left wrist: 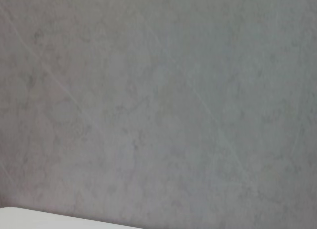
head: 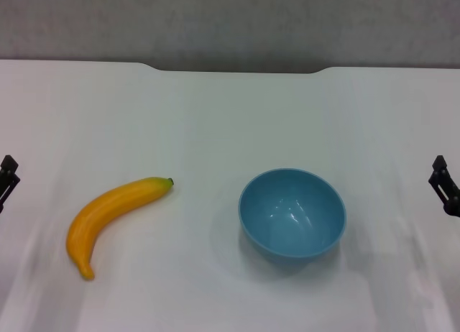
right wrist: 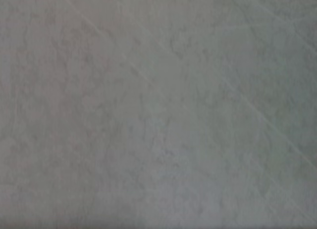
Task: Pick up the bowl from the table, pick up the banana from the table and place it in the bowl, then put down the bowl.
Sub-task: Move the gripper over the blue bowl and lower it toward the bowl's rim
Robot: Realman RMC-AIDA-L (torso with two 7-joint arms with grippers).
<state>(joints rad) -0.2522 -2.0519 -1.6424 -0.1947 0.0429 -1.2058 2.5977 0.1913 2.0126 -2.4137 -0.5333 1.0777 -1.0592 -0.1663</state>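
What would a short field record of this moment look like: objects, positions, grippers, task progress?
bowl: upright on the table, empty, right of centre
banana: lying on the table, left of the bowl, apart from it, dark tip toward the bowl
table: white, notch in far edge
left gripper: at the left edge of the head view, away from the banana
right gripper: at the right edge, away from the bowl
progress: nothing picked up yet
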